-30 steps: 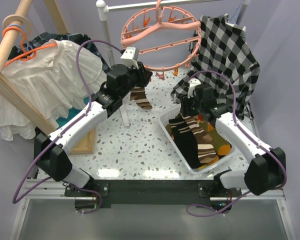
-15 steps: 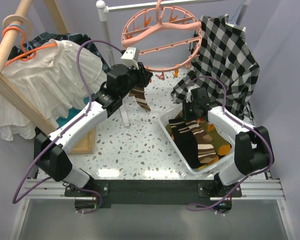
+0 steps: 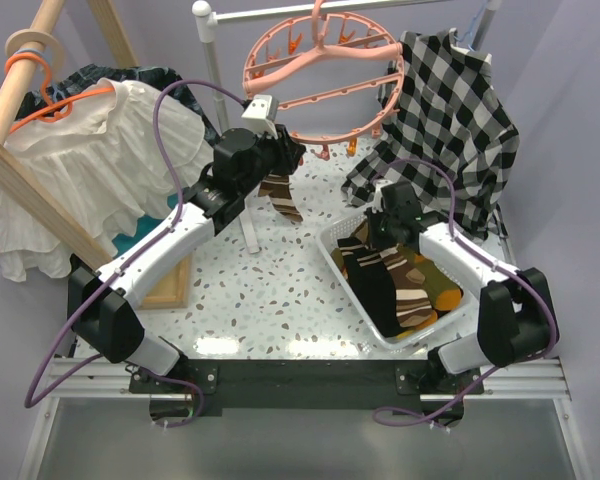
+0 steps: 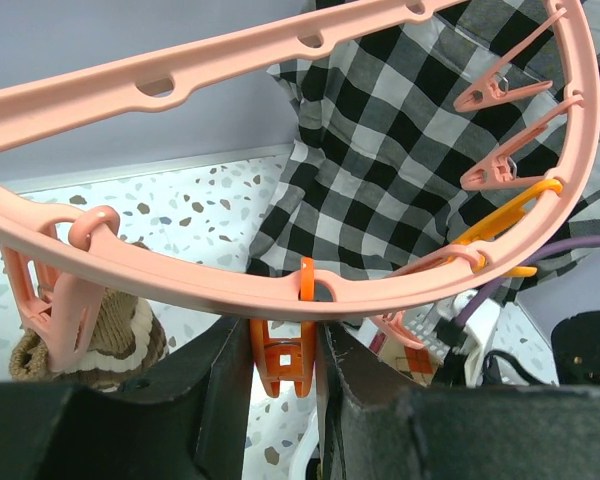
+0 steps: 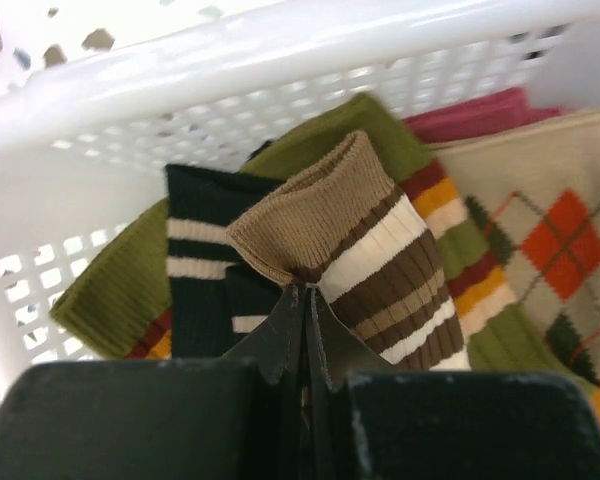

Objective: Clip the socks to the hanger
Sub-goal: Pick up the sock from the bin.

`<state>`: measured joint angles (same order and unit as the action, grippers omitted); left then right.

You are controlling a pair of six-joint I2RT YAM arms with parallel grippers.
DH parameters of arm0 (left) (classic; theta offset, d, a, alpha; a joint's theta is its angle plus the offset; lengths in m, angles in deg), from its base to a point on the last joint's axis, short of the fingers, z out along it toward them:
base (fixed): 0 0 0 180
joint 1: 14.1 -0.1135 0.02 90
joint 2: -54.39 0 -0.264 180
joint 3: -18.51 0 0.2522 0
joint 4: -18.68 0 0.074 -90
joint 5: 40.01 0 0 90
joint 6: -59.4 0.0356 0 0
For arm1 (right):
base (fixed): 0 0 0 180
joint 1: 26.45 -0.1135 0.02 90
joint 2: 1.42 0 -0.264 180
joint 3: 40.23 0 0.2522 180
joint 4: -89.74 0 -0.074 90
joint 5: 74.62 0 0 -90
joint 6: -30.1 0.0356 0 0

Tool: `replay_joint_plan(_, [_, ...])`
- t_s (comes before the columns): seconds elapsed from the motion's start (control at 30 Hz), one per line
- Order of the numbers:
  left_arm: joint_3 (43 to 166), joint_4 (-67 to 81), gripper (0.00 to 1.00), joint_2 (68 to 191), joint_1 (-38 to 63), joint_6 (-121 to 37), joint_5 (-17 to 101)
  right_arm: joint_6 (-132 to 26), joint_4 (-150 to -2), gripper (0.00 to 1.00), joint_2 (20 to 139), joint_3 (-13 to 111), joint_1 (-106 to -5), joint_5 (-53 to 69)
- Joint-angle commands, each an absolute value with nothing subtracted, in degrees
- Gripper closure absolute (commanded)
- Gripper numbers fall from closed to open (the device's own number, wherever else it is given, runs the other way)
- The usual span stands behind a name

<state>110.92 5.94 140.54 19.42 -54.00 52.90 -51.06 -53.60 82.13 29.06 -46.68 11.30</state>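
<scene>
Salmon-pink plastic formed the round hanger (image 4: 160, 275), a hoop with oval holes and small pegs dangling from it, hung above the speckled terrazzo tabletop (image 3: 270, 290). The left hand (image 4: 284, 345) reached up under the hoop. Its two black fingers stood a narrow way apart, pressed against either side of an orange clip (image 4: 282, 370) that hung from the rim. Just beside it, a brown sock (image 4: 105, 335) with cream bands, knitted and soft, dangled at a pink clip (image 4: 55, 300).

The right hand (image 5: 305, 305) was down in a white plastic basket (image 5: 280, 60) with latticed walls. Its fingers were brought fully together, pinching the ribbed cuff of a tan sock (image 5: 350, 235) striped brown and cream. Around that sock lay others: an olive one (image 5: 110, 290), a dark one (image 5: 195, 270) with cream stripes, and a cream argyle one (image 5: 550, 230) with orange diamonds. A black-and-white checked shirt (image 4: 400, 170) hung behind the hoop.
</scene>
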Motion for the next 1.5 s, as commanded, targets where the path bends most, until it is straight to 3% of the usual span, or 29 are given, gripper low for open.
replay_joint_plan(0.0, [111.99, 5.01, 1.0, 138.76, 19.74, -54.07, 52.09, -51.73, -50.66, 1.0, 79.62, 30.48, -53.58, 13.6])
replay_joint_plan(0.23, [111.72, 5.01, 1.0, 138.67, 19.74, -54.15, 52.27, -47.78, -49.69, 1.0, 80.83, 30.84, -59.32, 14.16])
replay_joint_plan(0.37, [111.64, 5.01, 1.0, 138.76, 19.74, -54.24, 51.92, -51.19, -46.72, 0.78, 81.82, 33.9, -60.02, 11.78])
replay_joint_plan(0.53, [111.64, 5.01, 1.0, 138.59, 19.74, -54.07, 51.92, -59.54, -42.75, 0.63, 81.46, 39.7, -60.11, 15.29])
replay_joint_plan(0.73, [111.81, 4.66, 1.0, 138.67, 19.74, -54.24, 51.66, -65.17, -40.99, 0.61, 86.29, 43.76, -60.02, 13.63])
replay_joint_plan(1.13, [111.99, 2.2, 1.0, 138.85, 19.74, -53.98, 51.57, -64.91, -49.07, 0.57, 92.62, 37.61, -60.02, 7.12])
replay_joint_plan(1.27, [112.08, 2.02, 1.0, 138.77, 19.74, -53.98, 51.65, -65.35, -52.05, 0.65, 94.21, 35.42, -60.02, 7.64])
replay_joint_plan(1.3, [112.08, 1.93, 1.0, 138.76, 19.74, -53.98, 51.74, -65.27, -52.5, 0.79, 94.03, 35.06, -60.02, 8.17])
replay_joint_plan(1.4, [112.16, 1.76, 1.0, 138.5, 19.74, -53.98, 51.92, -64.74, -52.94, 1.0, 91.06, 34.35, -60.02, 9.4])
replay_joint_plan(1.47, [112.25, 1.67, 1.0, 138.59, 19.65, -53.98, 51.92, -64.39, -52.59, 1.0, 88.86, 34.35, -60.02, 10.98])
